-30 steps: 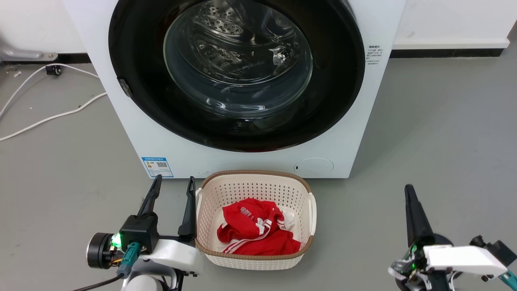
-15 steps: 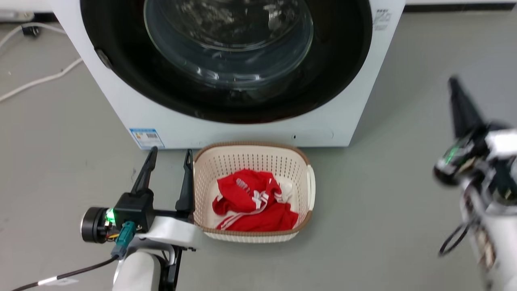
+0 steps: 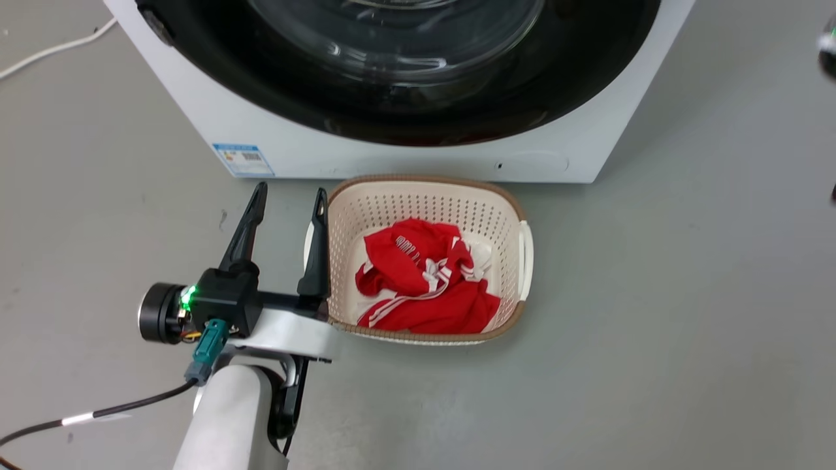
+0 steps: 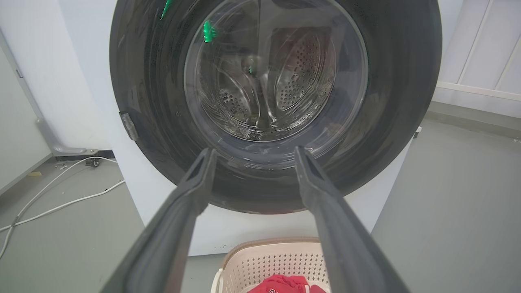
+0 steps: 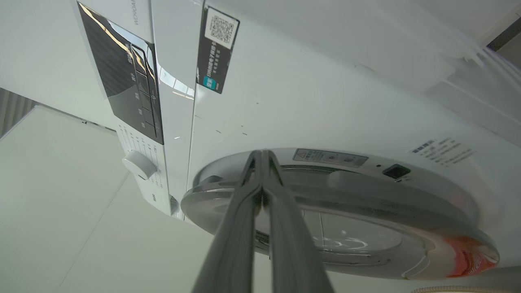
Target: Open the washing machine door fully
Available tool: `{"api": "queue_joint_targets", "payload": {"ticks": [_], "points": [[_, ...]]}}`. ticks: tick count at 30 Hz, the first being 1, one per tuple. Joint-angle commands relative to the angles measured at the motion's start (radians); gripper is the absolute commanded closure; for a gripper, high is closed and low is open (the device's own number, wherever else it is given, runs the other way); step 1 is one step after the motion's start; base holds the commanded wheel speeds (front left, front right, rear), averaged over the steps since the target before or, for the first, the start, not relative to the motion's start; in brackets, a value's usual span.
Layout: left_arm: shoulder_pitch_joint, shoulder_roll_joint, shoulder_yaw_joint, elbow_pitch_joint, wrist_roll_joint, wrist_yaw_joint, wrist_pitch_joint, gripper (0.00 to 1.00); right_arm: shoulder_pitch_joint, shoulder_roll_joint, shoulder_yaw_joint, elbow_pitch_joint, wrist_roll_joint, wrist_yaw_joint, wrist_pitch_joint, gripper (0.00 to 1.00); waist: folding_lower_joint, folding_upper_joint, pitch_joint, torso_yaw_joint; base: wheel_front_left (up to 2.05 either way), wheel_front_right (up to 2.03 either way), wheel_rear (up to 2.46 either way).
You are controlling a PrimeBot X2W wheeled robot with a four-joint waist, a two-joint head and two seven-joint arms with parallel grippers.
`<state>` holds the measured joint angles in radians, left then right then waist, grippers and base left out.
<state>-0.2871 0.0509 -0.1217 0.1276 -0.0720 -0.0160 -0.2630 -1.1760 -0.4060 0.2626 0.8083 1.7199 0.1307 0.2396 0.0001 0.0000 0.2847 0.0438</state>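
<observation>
Pointing closed right jaws at washing machine door

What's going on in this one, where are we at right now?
The robot is lining up to open the washing machine door, which is already slightly ajar. The right gripper, fingers pressed together, points at the door's rim from the side; whether it touches is unclear. The left gripper is open and empty, low beside a cream laundry basket with a red garment in it, on the floor in front of the washer.
</observation>
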Motion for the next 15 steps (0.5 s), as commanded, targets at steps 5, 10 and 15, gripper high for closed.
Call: {"api": "queue_joint_targets", "payload": {"ticks": [5, 10, 15], "points": [[-0.039, -0.001, -0.009, -0.02, -0.012, 0.011, -0.003, 0.0, -0.175, 0.006, 0.094, 0.135, -0.064, 0.0, 0.088, 1.0, -0.0001, 0.0, 0.058, 0.031, 0.0, 0.0, 0.0], [-0.06, -0.001, -0.022, -0.036, -0.015, 0.021, -0.003, 0.0, -0.291, 0.021, 0.174, 0.232, -0.129, 0.0, 0.163, 1.0, -0.0001, 0.0, 0.105, 0.052, 0.0, 0.0, 0.0], [-0.078, -0.001, -0.033, -0.045, -0.019, 0.029, -0.003, 0.0, -0.351, 0.032, 0.218, 0.287, -0.175, 0.0, 0.197, 1.0, -0.0001, 0.0, 0.143, 0.069, 0.0, 0.0, 0.0]]}}
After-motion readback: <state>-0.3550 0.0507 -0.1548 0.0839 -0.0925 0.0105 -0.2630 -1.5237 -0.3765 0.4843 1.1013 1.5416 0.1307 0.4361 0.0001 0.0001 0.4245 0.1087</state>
